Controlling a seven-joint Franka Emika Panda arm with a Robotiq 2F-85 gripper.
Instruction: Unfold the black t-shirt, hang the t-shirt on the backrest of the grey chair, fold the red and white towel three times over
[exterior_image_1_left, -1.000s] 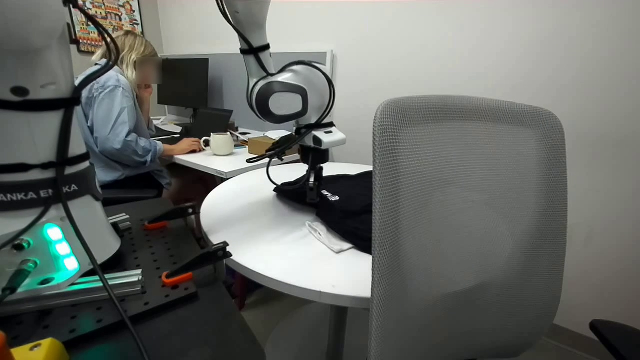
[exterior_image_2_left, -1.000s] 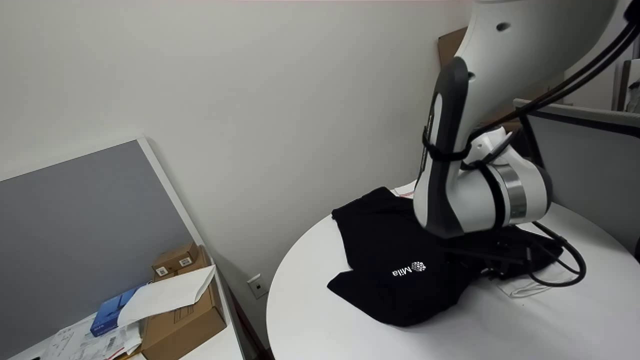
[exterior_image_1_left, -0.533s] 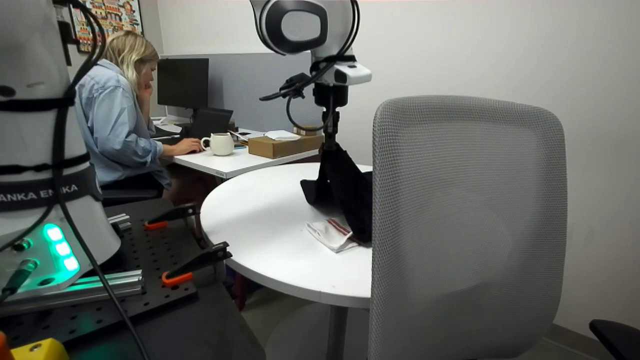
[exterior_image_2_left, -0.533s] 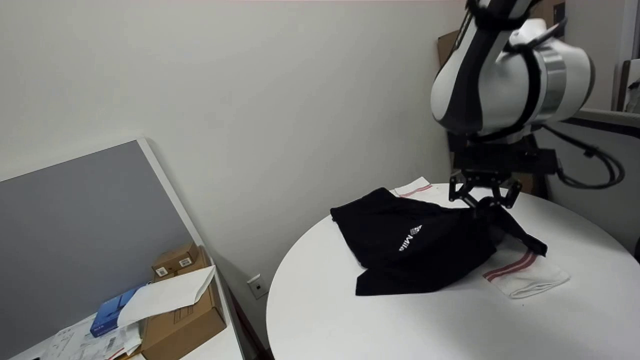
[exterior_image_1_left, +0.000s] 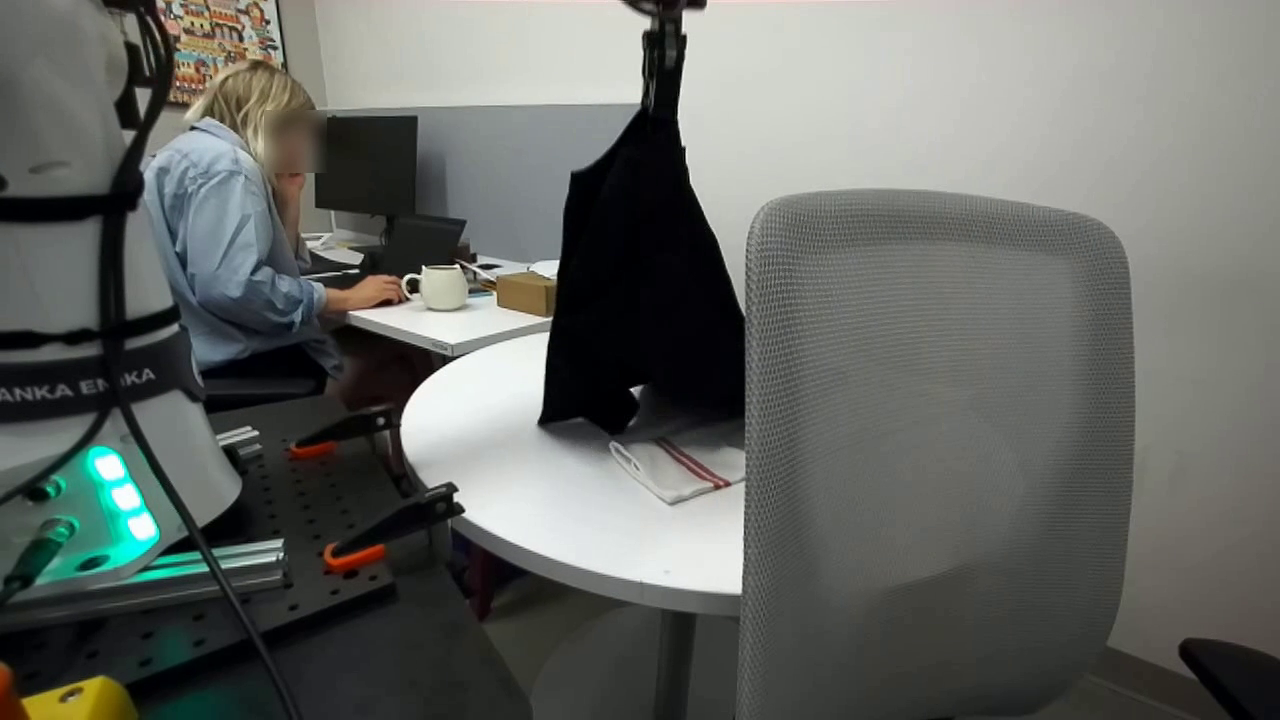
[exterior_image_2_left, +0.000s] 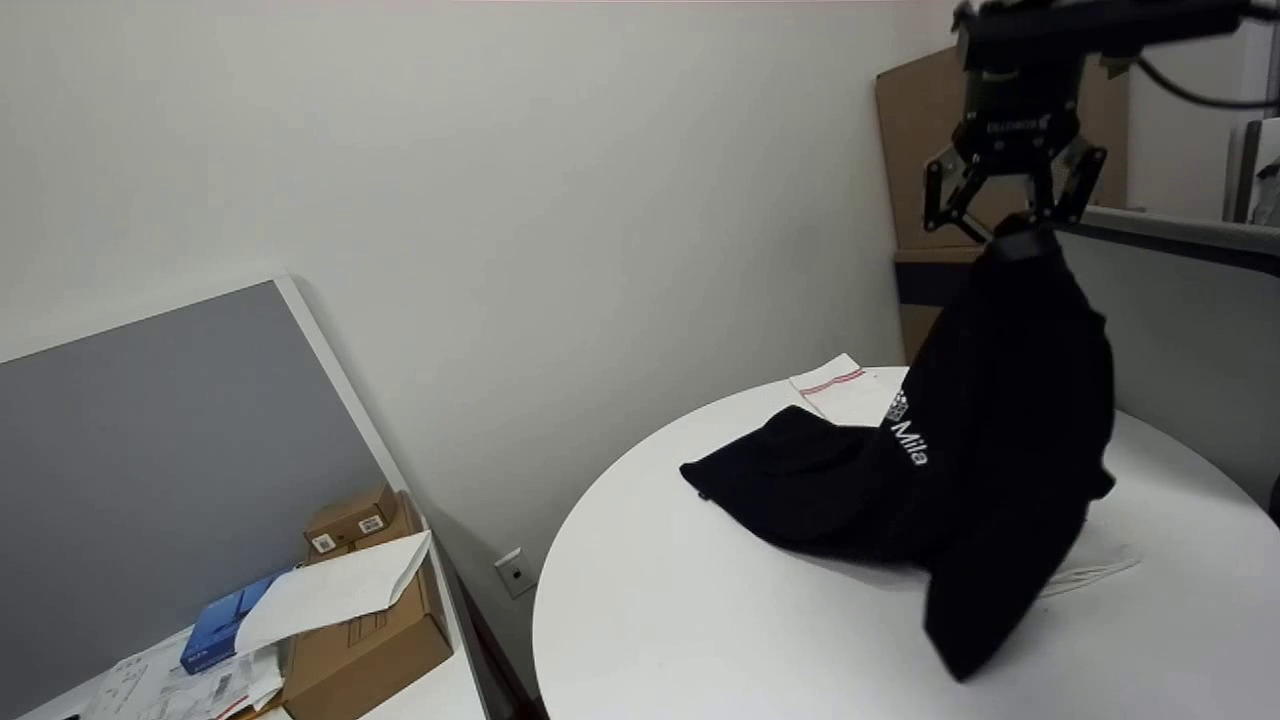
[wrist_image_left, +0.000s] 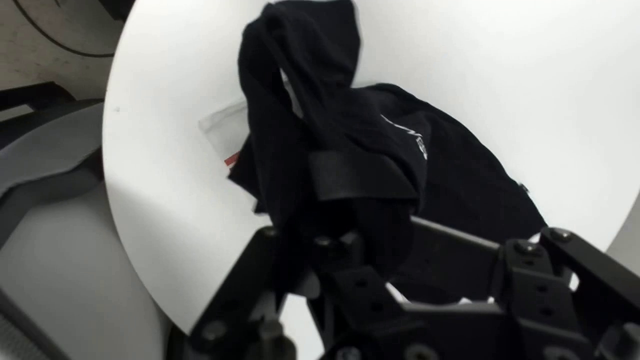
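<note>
– What has the pincer (exterior_image_2_left: 1022, 240) got?
– The black shirt (exterior_image_2_left: 1015, 380); it's clenched on one bunched spot. The rest droops from there, down over the round counter (exterior_image_2_left: 680, 620)
– So it's all in the air?
– No, in an exterior view one end of it lies spread on the counter. White lettering (exterior_image_2_left: 908, 435) shows on the raised part
– And the towel (exterior_image_1_left: 688, 470)?
– Flat on the counter, folded, red stripes up; in the wrist view the shirt hides part of it. A striped white end (exterior_image_2_left: 828, 374) also shows near the wall (exterior_image_2_left: 600, 200), and I can't tell whether it's the same piece
– Where's the grey chair (exterior_image_1_left: 940, 450)?
– Beside the counter, its back hiding part of it in an exterior view
– Anyone about?
– A person (exterior_image_1_left: 220, 230) sits at the desk (exterior_image_1_left: 470, 326), near a white mug (exterior_image_1_left: 443, 288)
</note>
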